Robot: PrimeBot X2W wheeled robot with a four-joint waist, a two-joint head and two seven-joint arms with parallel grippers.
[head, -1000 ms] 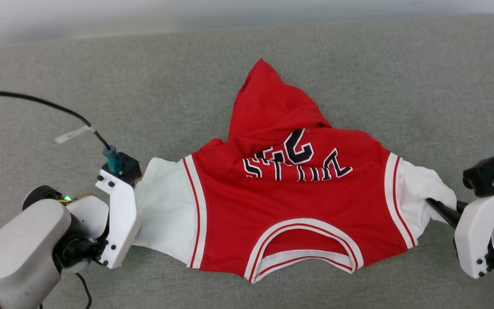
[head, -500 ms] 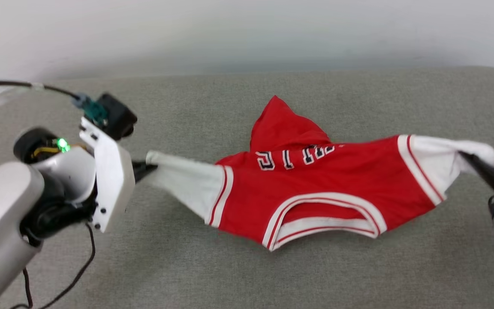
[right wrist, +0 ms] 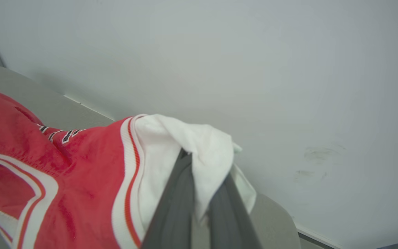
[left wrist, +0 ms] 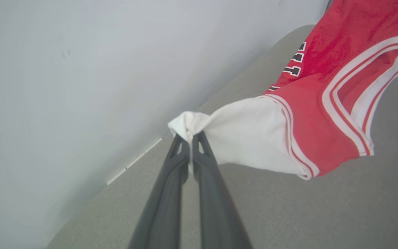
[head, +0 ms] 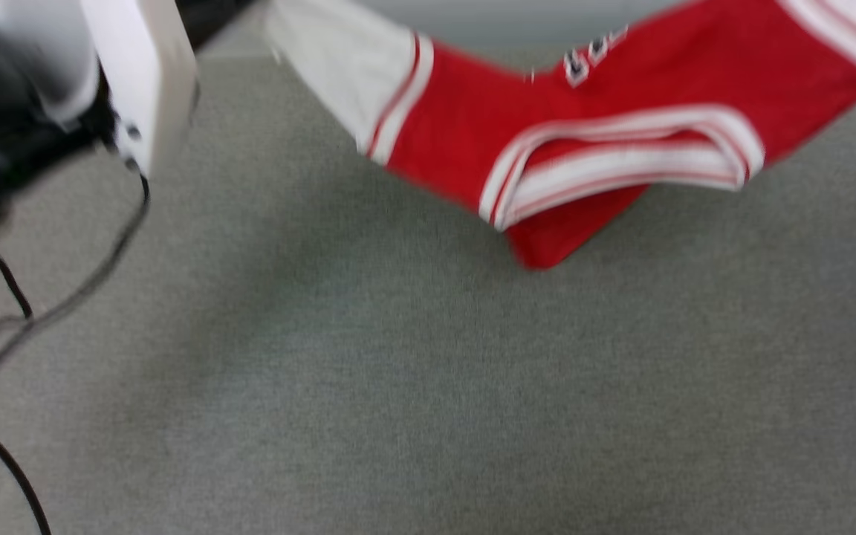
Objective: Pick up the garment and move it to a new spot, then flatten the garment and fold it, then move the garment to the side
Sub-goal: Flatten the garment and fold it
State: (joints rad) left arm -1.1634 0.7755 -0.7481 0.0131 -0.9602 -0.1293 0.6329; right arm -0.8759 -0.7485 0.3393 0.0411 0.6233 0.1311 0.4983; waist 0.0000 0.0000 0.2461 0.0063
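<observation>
The shirt (head: 584, 141) hangs stretched at twelve to two o'clock over the grey pad (head: 398, 386), its red tail drooping. The left gripper (left wrist: 189, 138) is pinched shut on one white sleeve tip, and the right gripper (right wrist: 193, 157) is clamped inside the other. Such small pinches could slip if the arms pull apart. The wall (left wrist: 64, 69) is close behind; free pad lies from four to eight o'clock.

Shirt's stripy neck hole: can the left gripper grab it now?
Probably not: the left gripper is shut on the garment's white sleeve, apart from the neckline; it must let go first.
</observation>
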